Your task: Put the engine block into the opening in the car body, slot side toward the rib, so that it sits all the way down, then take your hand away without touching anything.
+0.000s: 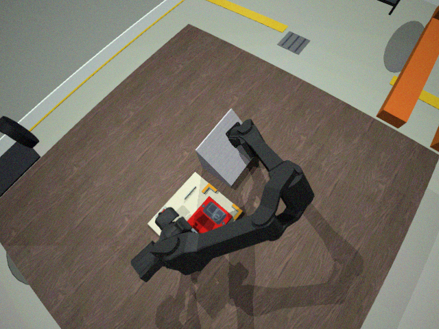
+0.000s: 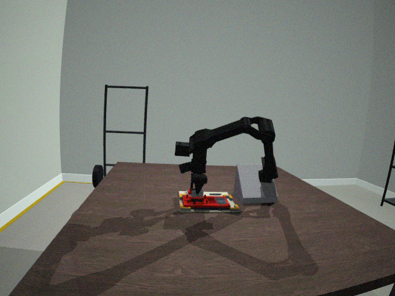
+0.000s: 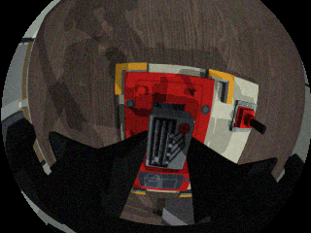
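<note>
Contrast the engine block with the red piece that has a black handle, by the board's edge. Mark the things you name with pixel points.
The engine block (image 3: 170, 138) is mostly grey with dark slots; the handled piece (image 3: 244, 117) is red with a black handle. The engine block is between the gripper's (image 3: 167, 146) fingers; the handled piece sits in a grey frame on the board, ungripped. Both carry some red.

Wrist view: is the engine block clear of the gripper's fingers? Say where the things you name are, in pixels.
No, the grey engine block (image 3: 170, 138) sits between the two black fingers.

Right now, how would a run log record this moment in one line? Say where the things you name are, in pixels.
gripper (image 2: 198, 192) (image 3: 167, 139): shut on engine block (image 2: 197, 195) (image 3: 167, 138) | place: over car body (image 2: 208, 201) (image 3: 138, 116) | seating: unclear
</note>
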Robot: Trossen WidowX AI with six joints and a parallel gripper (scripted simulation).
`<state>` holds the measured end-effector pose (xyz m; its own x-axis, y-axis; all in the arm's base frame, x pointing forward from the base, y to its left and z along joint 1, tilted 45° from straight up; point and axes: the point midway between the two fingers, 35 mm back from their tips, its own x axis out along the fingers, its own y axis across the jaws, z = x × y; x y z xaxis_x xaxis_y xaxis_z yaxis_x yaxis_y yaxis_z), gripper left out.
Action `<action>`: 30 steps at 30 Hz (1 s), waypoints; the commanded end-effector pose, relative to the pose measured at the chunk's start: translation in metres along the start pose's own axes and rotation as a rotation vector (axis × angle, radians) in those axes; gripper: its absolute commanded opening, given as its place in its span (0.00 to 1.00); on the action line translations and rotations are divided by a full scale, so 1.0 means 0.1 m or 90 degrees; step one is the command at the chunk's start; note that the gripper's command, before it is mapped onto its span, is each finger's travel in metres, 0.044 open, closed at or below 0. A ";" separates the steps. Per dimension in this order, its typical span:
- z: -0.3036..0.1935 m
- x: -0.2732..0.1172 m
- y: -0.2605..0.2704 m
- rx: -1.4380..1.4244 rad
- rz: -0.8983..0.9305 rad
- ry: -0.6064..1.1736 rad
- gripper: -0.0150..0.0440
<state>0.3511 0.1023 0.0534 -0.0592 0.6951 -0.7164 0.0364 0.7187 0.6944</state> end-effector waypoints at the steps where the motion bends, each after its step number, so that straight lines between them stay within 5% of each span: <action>1: 0.00 -0.01 0.01 -0.077 0.002 -0.002 0.52; 8: 0.00 -0.01 0.01 -0.137 0.002 -0.002 0.52; 20: 0.00 -0.01 0.01 0.053 0.002 -0.001 0.52; 30: 0.00 -0.01 0.01 -0.021 0.002 -0.002 0.52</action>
<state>0.3511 0.1023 0.0534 -0.0593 0.6951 -0.7165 0.0652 0.7189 0.6920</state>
